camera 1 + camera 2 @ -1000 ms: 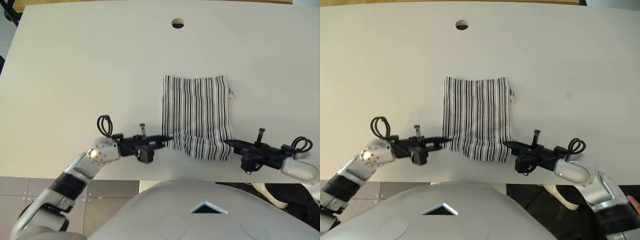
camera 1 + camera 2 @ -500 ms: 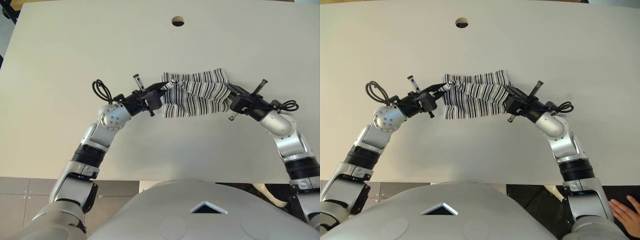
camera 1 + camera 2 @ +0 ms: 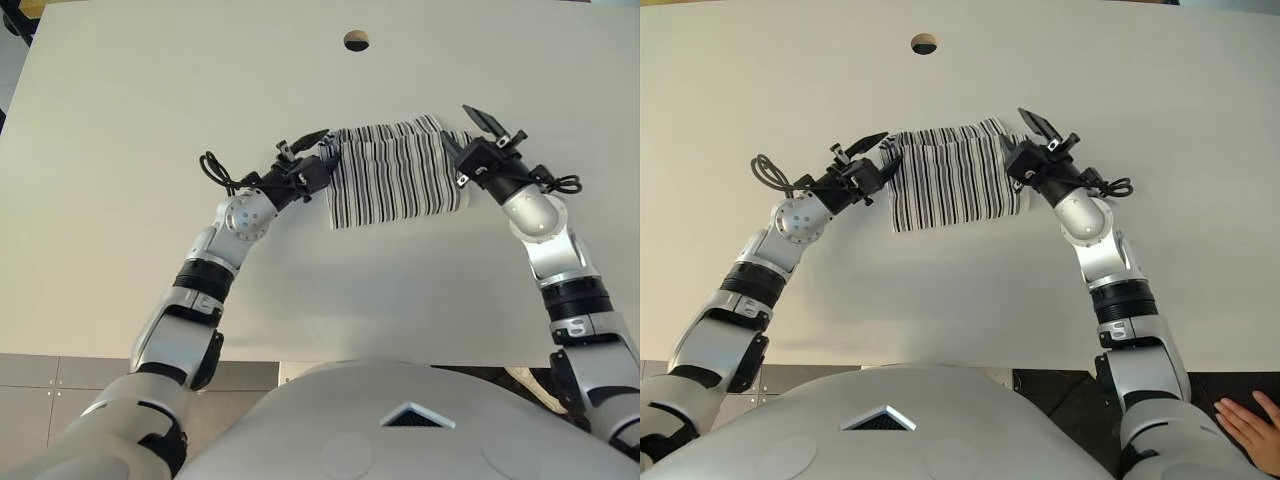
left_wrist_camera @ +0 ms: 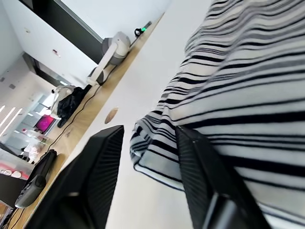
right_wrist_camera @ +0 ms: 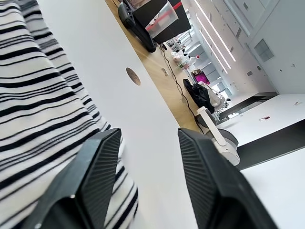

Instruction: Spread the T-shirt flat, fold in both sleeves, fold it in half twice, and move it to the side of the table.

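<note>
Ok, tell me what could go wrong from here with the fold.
1. The left gripper is open with a corner of the T-shirt between its fingers. Pulling away could snag the cloth and drag the fold open.
2. The right gripper is open right at the opposite corner, so the same could happen there.
3. The shirt's far edge looks wavy and the layers seem not quite aligned, so the next fold may come out crooked.

My left gripper [image 4: 150, 131]: jaws apart, black ribbed fingers [image 4: 102, 176] flanking folded corner of striped T-shirt [image 4: 238, 86]. T-shirt lying on white table [image 4: 143, 81]. Round hole [image 4: 111, 115] in table, beyond my fingertips.
</note>
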{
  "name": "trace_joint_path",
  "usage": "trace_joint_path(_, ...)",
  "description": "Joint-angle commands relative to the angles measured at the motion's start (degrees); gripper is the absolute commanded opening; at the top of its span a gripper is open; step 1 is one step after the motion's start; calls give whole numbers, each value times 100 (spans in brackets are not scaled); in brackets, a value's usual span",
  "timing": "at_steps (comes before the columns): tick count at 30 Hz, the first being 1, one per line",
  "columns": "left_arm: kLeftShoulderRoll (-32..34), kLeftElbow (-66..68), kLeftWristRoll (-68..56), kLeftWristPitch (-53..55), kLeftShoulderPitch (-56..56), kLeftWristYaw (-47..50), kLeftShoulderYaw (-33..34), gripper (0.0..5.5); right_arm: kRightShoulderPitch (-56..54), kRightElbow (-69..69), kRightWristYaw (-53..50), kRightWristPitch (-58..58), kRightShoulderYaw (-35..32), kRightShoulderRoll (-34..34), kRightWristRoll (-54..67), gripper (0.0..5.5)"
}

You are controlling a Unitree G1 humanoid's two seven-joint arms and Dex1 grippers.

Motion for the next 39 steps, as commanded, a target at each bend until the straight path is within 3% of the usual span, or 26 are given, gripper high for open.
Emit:
trace_joint_path(1, 18, 357, 24, 147, -253, 363, 249, 274, -359, 126, -144, 56, -5, 255, 23, 266)
trace_joint_path(5, 463, 740, 732, 360, -355, 1476, 321, 329, 102, -1264, 359, 98, 186, 669, 771, 266)
trace_joint_path(7, 607, 783, 879, 466, -261, 1872, 407, 357, 154, -1168, 770, 344, 472, 943, 1051, 266)
trace_joint_path(12, 285, 481, 378, 363, -295, 2503, 893, 429, -799, 1821, 802, 1178, 512, 1820, 1125, 266)
trace_joint_path(13, 141, 451, 140, 287, -350, 2549, 1042, 450, -1004, 2403, 695, 1373, 380, 1932, 1177, 266)
trace_joint_path(17, -333, 144, -862, 52, -344, 2240, 1482, 450, -1527, 3865, 273, 2054, -477, 2039, 1809, 266)
trace_joint_path(20, -403, 32, -986, -10, -247, 2198, 1548, 450, -1803, 4371, -469, 2011, -1420, 1725, 2458, 266)
trace_joint_path(25, -493, 99, -1038, -79, -126, 2321, 1779, 450, -1978, 5186, -2441, 1836, -3777, 36, 4032, 266)
trace_joint_path(27, -612, 201, -979, -184, -86, 2406, 1765, 450, -1770, 5414, -3075, 1796, -4411, -391, 4436, 266)
trace_joint_path(33, -1103, 261, -1540, -651, -137, 2075, 1910, 450, -1360, 5529, -3871, 1456, -5128, -541, 4685, 266)
trace_joint_path(39, -1367, 63, -1825, -931, -168, 1883, 1988, 450, -1777, 5221, -4050, 492, -4912, -487, 4247, 266)
